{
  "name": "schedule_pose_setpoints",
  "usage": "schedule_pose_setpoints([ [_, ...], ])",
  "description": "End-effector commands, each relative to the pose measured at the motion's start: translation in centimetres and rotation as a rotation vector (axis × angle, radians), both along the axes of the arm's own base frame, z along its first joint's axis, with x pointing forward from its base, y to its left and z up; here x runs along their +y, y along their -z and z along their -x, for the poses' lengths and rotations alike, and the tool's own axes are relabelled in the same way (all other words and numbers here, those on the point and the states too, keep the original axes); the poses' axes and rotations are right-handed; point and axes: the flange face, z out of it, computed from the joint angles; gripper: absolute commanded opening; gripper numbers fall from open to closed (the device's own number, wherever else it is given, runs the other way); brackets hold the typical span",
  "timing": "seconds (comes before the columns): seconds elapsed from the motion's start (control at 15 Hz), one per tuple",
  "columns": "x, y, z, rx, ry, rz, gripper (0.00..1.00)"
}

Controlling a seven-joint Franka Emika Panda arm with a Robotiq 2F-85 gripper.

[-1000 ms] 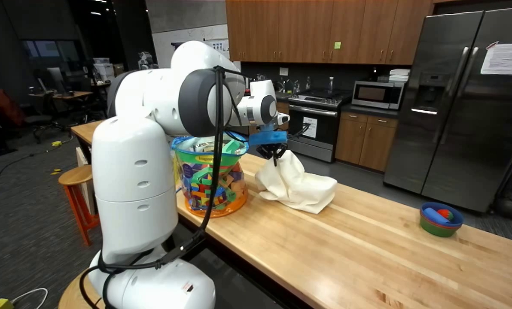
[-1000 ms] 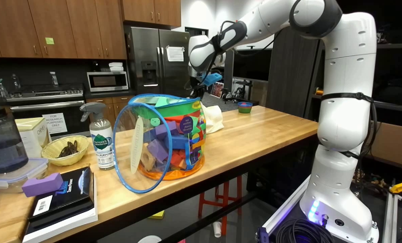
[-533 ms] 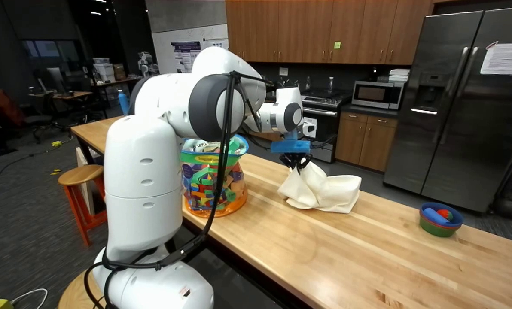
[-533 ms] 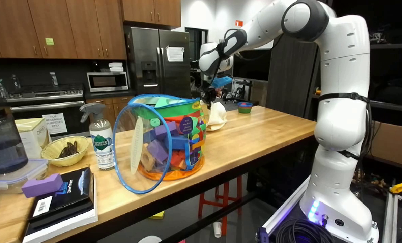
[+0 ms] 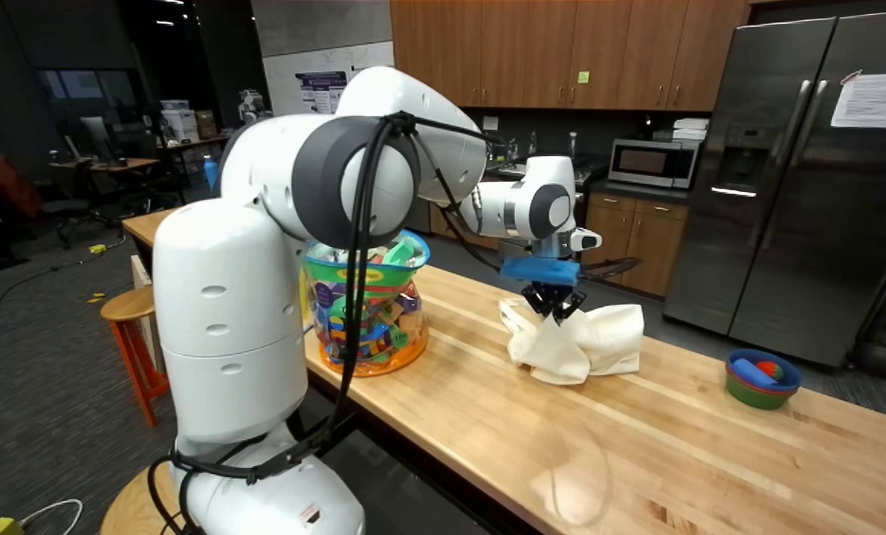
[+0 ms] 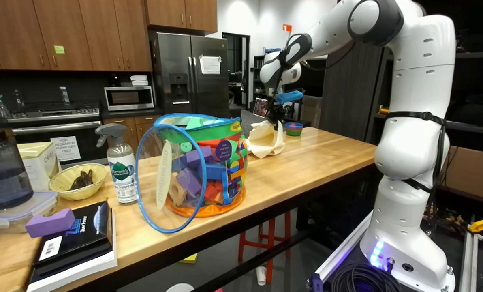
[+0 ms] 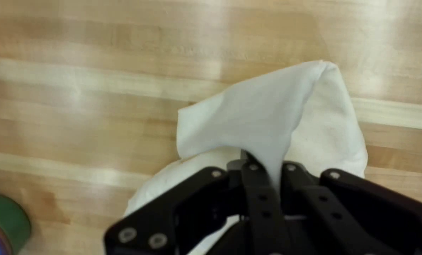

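Note:
Cream-white cloth [image 5: 610, 338] lies crumpled on the wooden table, part of it lifted into a fold. My gripper [image 5: 556, 316], black below a blue mount, points down onto that fold. In the wrist view, a tongue of the cloth [image 7: 253, 113] runs between the fingers, and the gripper [image 7: 269, 163] is shut on it. The fingertips themselves are partly hidden by the fabric. From the opposite side, the cloth [image 6: 261, 140] shows a hollow opening under the gripper [image 6: 274, 121], its lower edge resting on the tabletop.
A clear tub of colourful blocks [image 5: 369, 312] stands beside the arm, its round lid [image 6: 170, 178] hanging open. Stacked bowls [image 5: 762, 383] holding small items sit farther along the table. A spray bottle [image 6: 122, 166], basket [image 6: 79, 184] and book [image 6: 75, 243] are on the side of the tub away from the bowls.
The gripper has travelled away from the tub toward the bowls, dragging the cloth along. It sits lower now, and the cloth's folds have shifted. The jaws have stayed shut.

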Motion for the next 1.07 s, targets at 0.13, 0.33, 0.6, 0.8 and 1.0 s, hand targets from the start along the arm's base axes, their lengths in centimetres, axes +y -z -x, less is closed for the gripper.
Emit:
schedule_pose_setpoints([
  [0.13,-4.8,1.1,8.6,0.047,0.174,-0.122,0.01],
  [0.33,-7.0,3.1,13.6,0.071,0.275,-0.143,0.01],
  [0.6,-6.7,6.3,19.1,0.135,0.33,-0.169,0.01],
  [0.8,-3.7,7.7,21.3,0.154,0.312,-0.182,0.01],
  [1.0,0.5,8.3,21.2,0.148,0.231,-0.179,0.01],
])
